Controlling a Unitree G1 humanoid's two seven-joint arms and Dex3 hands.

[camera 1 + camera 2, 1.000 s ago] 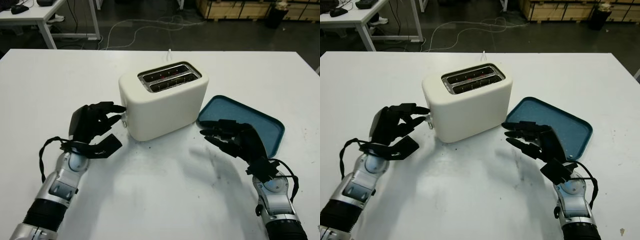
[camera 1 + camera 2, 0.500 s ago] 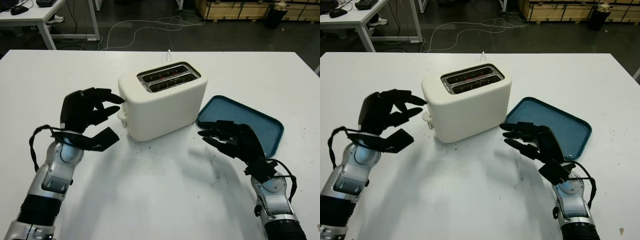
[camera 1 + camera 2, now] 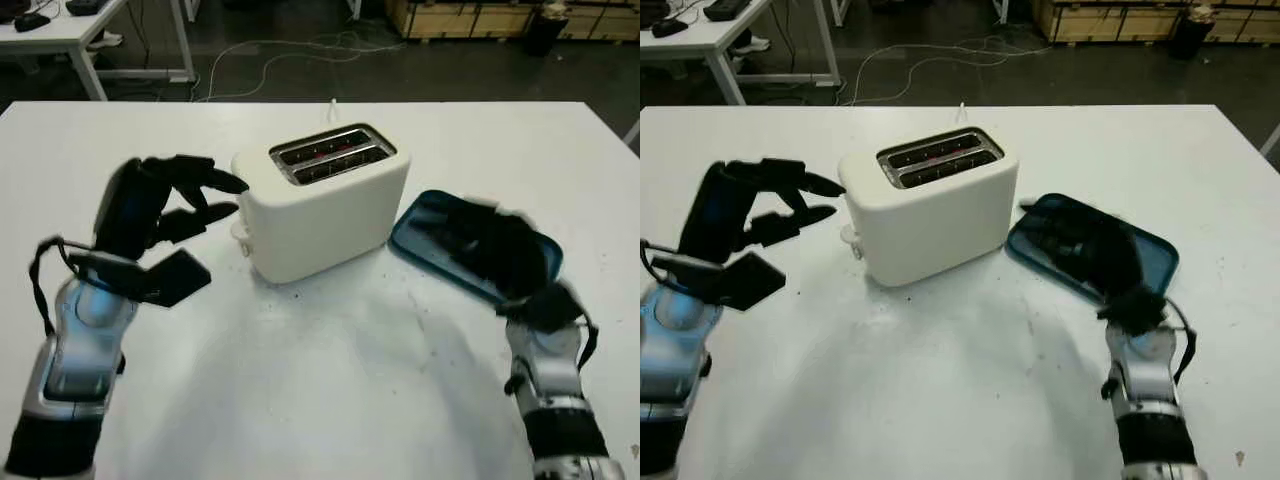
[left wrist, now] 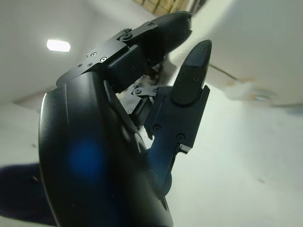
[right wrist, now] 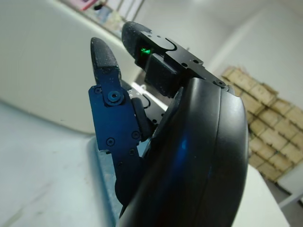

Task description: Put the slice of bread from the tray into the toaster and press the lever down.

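Two slots of the cream toaster [image 3: 320,205] glowed red at the middle of the white table [image 3: 330,390], the bread slice not discernible from above. Its lever knob [image 3: 240,232] sat low on the end facing the left hand [image 3: 165,205], which hovered just beside it, holding nothing, fingers stretched toward the toaster. The teal tray [image 3: 1145,255] lay just beside the toaster's other end. The right hand [image 3: 1090,250] hung over the tray; it was empty.
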